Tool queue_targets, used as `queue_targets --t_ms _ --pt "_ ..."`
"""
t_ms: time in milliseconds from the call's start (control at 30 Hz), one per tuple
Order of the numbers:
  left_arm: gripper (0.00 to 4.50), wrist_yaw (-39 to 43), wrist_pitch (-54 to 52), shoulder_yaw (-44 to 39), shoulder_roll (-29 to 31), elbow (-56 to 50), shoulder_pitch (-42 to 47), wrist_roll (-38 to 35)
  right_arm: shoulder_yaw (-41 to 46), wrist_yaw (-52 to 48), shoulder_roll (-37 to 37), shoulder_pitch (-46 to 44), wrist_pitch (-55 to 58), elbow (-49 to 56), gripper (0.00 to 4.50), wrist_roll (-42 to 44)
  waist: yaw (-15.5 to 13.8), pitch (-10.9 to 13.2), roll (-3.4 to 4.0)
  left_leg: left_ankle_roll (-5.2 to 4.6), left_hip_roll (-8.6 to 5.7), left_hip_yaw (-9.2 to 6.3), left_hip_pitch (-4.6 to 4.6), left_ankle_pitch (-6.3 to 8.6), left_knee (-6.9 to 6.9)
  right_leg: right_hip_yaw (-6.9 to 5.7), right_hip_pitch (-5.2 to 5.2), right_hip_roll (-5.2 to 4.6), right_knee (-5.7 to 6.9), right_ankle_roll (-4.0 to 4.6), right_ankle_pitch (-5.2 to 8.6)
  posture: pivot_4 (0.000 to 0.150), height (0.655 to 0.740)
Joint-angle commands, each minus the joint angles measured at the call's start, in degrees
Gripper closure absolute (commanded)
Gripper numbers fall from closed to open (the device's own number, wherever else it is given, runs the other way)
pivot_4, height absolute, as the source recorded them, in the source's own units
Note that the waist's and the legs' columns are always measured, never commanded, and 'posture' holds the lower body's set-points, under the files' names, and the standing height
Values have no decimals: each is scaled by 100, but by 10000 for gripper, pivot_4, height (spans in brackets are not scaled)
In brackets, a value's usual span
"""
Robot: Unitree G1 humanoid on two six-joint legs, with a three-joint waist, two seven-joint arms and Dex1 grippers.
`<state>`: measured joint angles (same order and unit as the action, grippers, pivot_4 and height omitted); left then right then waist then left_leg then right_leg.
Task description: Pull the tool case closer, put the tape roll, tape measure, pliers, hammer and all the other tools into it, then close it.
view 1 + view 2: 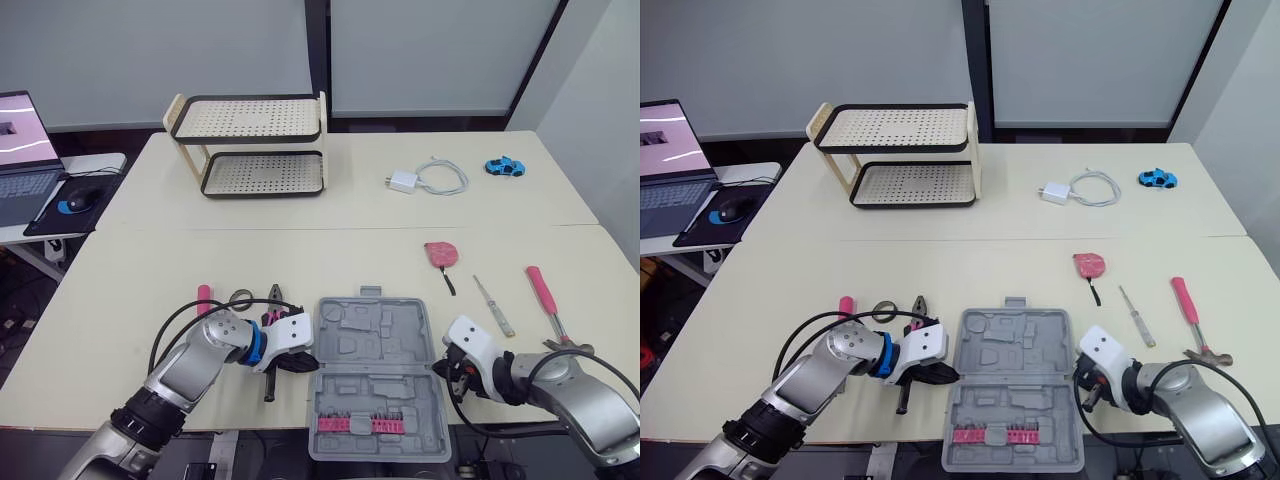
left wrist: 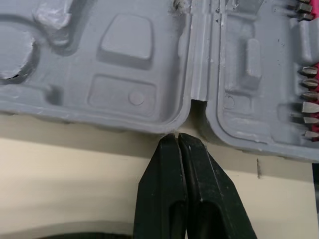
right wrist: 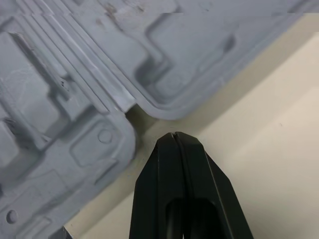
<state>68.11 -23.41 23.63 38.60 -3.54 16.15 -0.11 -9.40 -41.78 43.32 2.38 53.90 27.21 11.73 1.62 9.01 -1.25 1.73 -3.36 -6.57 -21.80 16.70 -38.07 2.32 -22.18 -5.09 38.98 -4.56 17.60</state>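
Case [image 1: 372, 375] lies open at the near edge of a cream table [image 1: 300, 260], between both grippers. Farther back stand a two-tier rack [image 1: 255, 145], a charger [image 1: 403, 181] and a toy car [image 1: 505, 166]; a laptop [image 1: 25, 150] sits on a side desk to the left. Tape measure [image 1: 441, 254], screwdriver [image 1: 494, 305] and hammer [image 1: 545, 298] lie right of the case, pliers [image 1: 272, 318] and tape roll [image 1: 241, 298] left. Both forearms angle inward. The left gripper [image 2: 178, 142] and right gripper [image 3: 174, 139] point at the hinge ends, jaws pressed together on nothing.

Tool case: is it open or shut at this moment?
Open. The tool case lies flat with both halves spread, their moulded recesses facing up; the near half holds a pink row of bits.
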Motion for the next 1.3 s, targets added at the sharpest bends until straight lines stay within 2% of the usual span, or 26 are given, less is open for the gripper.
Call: queue_targets --t_ms 33,233,333,467,700,867,1033,1200,1233,1300 --pt "44540 13 76 -200 111 -43 29 -126 250 60 142 41 -65 -39 45000 14 1 0 0 0 0 0 0 0 0 0 0 0 0 0 0 1500 7400" --pt "44540 155 -18 -806 422 -357 -107 -636 696 104 443 356 -502 56 45000 -44 0 1 1 0 1 0 -2 0 0 0 -2 0 0 0 0 1500 7400" --pt "44540 232 -180 -1438 667 -653 -356 -1186 1190 32 620 770 -1126 252 45000 -66 0 2 2 0 2 1 -2 0 1 0 -2 0 0 0 0 1500 7400" --pt "44540 -110 -469 -2549 858 -716 -764 -1711 2119 -178 594 1432 -2051 544 45000 63 -1 3 4 -1 6 1 -1 0 3 1 -2 0 0 -1 0 1500 7400" --pt "44540 -1076 -142 -4449 800 140 -1523 -1924 3814 -675 368 2321 -2810 705 45000 494 1 3 3 -2 9 4 7 1 8 2 3 3 -1 -1 1 1500 7400" --pt "44540 -1754 -20 -5351 653 924 -1776 -1959 4677 -992 373 2548 -2980 329 45000 676 -10 3 1 -2 8 6 13 2 7 3 13 1 -5 0 1 1500 7400" --pt "44540 -2213 235 -5816 555 1541 -2214 -1903 5035 -1196 343 2775 -3379 -239 45000 497 -9 3 1 -3 7 10 17 3 10 6 14 -2 -6 0 1 1500 7400" --pt "44540 -2480 433 -5934 337 1622 -2624 -1966 5112 -1180 222 2921 -3622 -702 45000 441 -12 0 -1 -3 8 10 18 3 12 6 14 -7 -7 0 1 1500 7400" --pt "42847 -2504 399 -5928 287 1564 -2670 -2015 5114 -1198 217 2926 -3658 -785 45000 458 -14 0 -2 -3 7 11 17 3 12 6 14 -8 -7 0 1 1500 7400" --pt "38596 -2536 241 -5963 145 1361 -2761 -2202 5114 -1256 207 2926 -3639 -826 40998 580 -18 -1 -3 -3 7 11 18 3 11 5 16 -10 -7 0 1 1500 7400"
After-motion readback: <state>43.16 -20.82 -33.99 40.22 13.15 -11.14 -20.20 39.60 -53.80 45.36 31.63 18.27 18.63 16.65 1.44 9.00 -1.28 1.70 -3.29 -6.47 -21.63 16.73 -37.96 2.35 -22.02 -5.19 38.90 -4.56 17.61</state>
